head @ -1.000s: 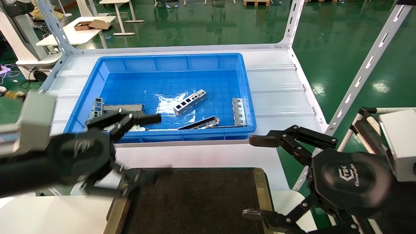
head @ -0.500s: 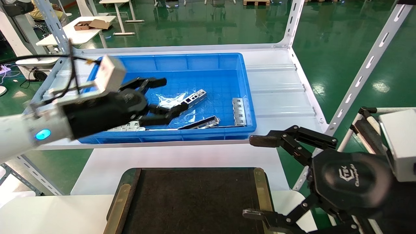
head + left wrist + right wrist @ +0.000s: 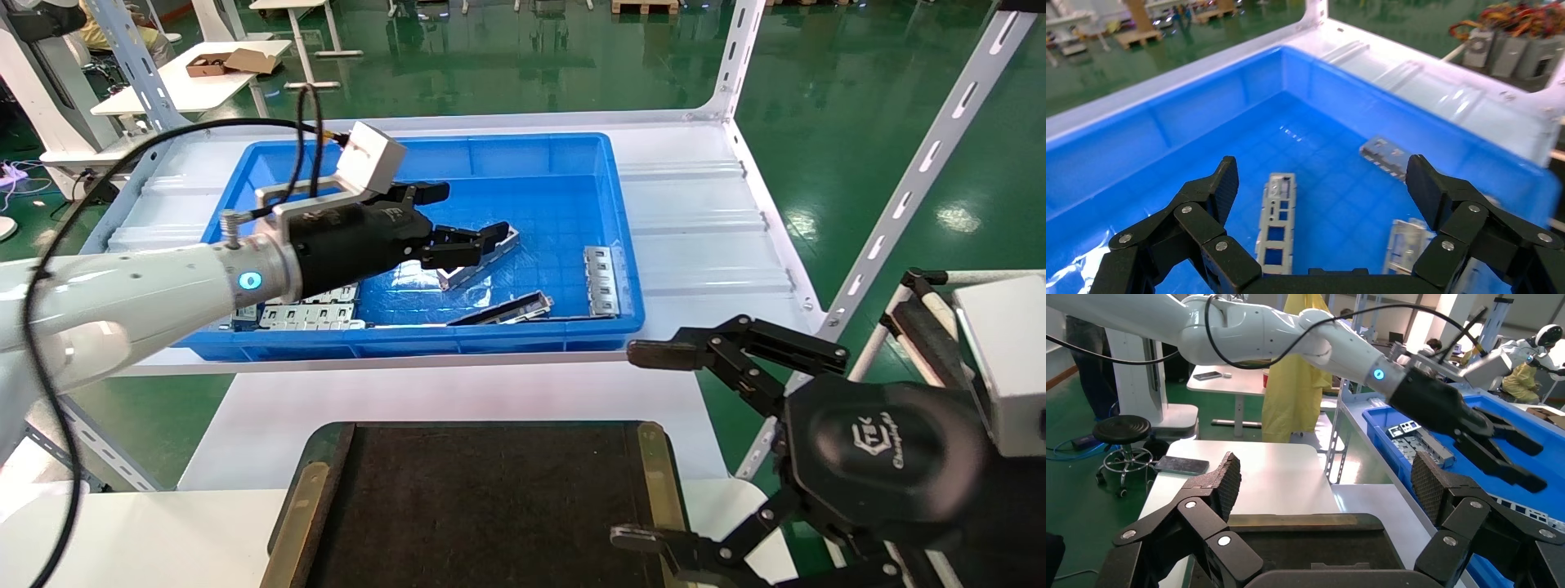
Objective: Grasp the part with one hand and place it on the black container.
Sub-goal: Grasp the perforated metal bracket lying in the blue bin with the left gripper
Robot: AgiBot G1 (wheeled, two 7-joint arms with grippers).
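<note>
The part (image 3: 459, 275), a slim silver strip with a row of rectangular openings, lies in the middle of the blue bin (image 3: 409, 339). It shows between my left fingers in the left wrist view (image 3: 1277, 223). My left gripper (image 3: 462, 214) is open and empty, hovering just above the part; it also shows in its own view (image 3: 1322, 177). The black container (image 3: 490, 506) lies on the white table in front of the bin and shows in the right wrist view (image 3: 1309, 545). My right gripper (image 3: 641, 445) is open and empty beside the container's right edge.
More metal lies in the bin: a silver strip at the right (image 3: 602, 280), a darker bar at the front (image 3: 502, 310), wider grey plates at the front left (image 3: 306, 314). White shelf posts (image 3: 915, 175) stand to the right.
My left arm has swung from beside the black container's left corner into the blue bin, ending over the part in the middle. The right arm has not moved.
</note>
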